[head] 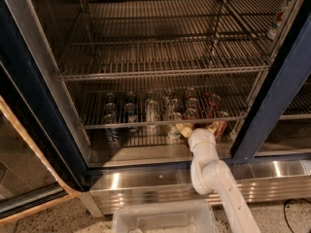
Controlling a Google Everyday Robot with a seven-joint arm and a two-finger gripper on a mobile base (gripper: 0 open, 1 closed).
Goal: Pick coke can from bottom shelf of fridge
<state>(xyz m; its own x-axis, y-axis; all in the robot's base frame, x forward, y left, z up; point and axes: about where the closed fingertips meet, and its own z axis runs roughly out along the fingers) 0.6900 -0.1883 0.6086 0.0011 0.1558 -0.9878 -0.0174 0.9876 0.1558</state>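
Observation:
The fridge (278, 93) stands open, with grey wire racks (160, 67) above. Several cans stand on the bottom shelf (141, 153), seen partly through the lowest rack. Red coke cans (220, 123) stand at the right end, one more behind (212, 101). My gripper (198, 128) reaches in under the lowest rack at the front of the row, its white arm (209, 171) coming up from below. Its fingers (185, 129) are spread apart, one left next to a pale can (172, 130), the other just left of the front coke can. Nothing is held.
Dark blue cans (112, 130) stand at the left of the row, silvery ones (151, 111) in the middle. The glass door (22, 149) hangs open at the left. A clear plastic bin (163, 220) sits on the floor in front. A steel sill (146, 183) runs below the opening.

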